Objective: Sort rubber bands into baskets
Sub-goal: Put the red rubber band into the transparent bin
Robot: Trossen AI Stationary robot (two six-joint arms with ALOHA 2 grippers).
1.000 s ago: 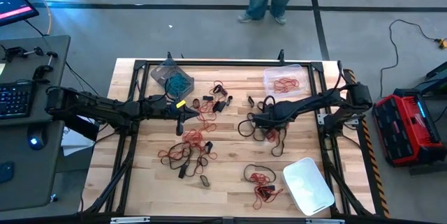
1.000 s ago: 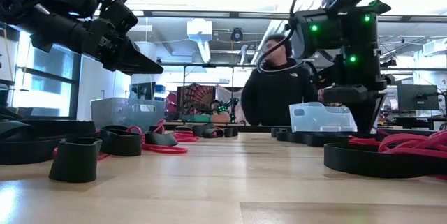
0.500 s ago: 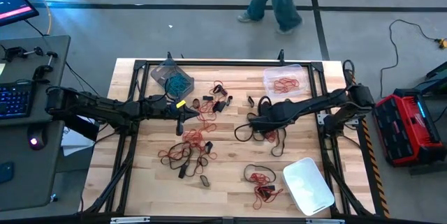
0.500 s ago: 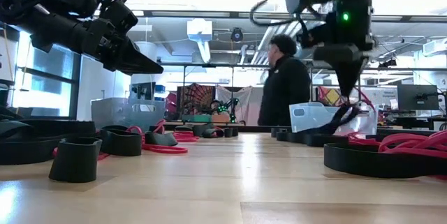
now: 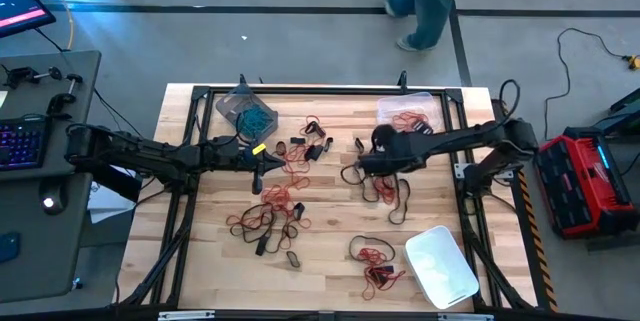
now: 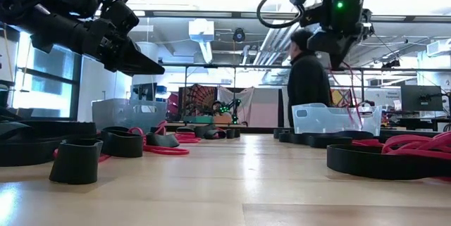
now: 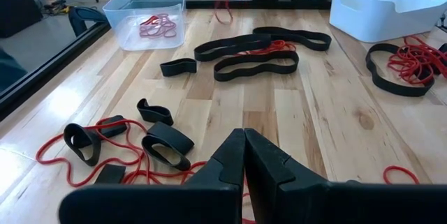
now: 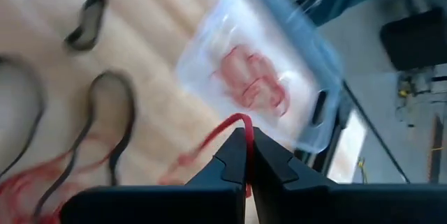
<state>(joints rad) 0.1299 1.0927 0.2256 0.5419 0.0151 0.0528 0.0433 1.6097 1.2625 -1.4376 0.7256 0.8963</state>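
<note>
At the left of the high view the left gripper (image 5: 256,174) is hanging with its fingers pressed together on nothing, waiting over the red and black tangle at mid-table, with the grey-tinted basket (image 5: 244,109) of teal bands just above it in the frame. Right of centre, the right gripper (image 5: 362,166) is pinching a red rubber band (image 8: 222,135), jaws fully closed on the strand, which is trailing below it. The clear basket (image 5: 406,114) holding red bands is lying toward the upper right of the frame, close by. To do this well, I judge the arm should be carrying the loop fully over the rim before letting go, high enough that the dangling end is not snagging the black bands (image 5: 392,193) beneath. The whitish basket (image 5: 440,265) is sitting at lower right.
</note>
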